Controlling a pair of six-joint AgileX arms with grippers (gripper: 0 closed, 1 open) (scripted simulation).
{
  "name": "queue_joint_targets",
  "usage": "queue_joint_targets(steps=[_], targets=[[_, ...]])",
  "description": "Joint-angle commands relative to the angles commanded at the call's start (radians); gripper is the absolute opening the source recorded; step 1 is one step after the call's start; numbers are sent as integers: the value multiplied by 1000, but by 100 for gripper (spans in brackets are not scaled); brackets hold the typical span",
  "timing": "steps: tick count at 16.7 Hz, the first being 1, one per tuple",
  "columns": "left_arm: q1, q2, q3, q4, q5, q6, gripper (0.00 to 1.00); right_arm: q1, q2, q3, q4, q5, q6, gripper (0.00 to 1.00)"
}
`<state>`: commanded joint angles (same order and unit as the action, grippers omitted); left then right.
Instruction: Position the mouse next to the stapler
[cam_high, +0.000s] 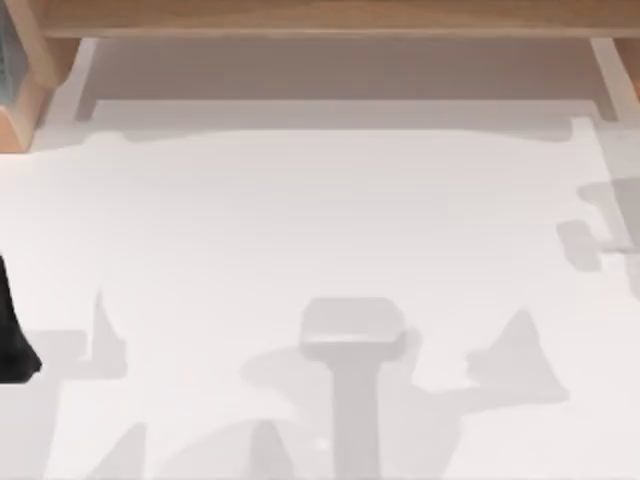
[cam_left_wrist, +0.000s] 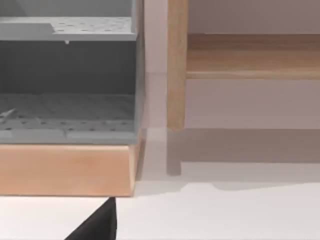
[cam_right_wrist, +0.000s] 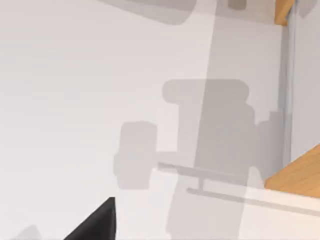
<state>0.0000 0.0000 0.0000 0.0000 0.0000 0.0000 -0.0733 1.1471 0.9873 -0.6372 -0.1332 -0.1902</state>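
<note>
Apparently nothing is placed yet: the white table (cam_high: 300, 220) carries shadows, and I cannot locate the mouse or stapler on it. My left arm (cam_high: 12, 335) sits at the table's left edge, near a grey rack (cam_left_wrist: 67, 85) on a wooden base (cam_left_wrist: 65, 169). Whether either pincer is open or holding anything, I cannot tell. All of the task remains.

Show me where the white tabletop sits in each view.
Top view: tabletop spreads wide below the wooden frame, crossed by shadows.
Left wrist view: tabletop runs before the wooden frame block and post.
Right wrist view: tabletop reaches a wooden frame corner.
Shared landmark: the wooden frame.
</note>
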Motion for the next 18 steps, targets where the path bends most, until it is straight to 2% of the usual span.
queue_joint_targets(steps=[10, 14, 18], targets=[[0, 0, 0, 0, 0, 0, 100, -223, 957, 1009, -501, 4, -249, 100], [0, 0, 0, 0, 0, 0, 100, -296, 1206, 1295, -627, 26, -306, 100], [0, 0, 0, 0, 0, 0, 100, -314, 1394, 1473, -720, 60, -347, 100]])
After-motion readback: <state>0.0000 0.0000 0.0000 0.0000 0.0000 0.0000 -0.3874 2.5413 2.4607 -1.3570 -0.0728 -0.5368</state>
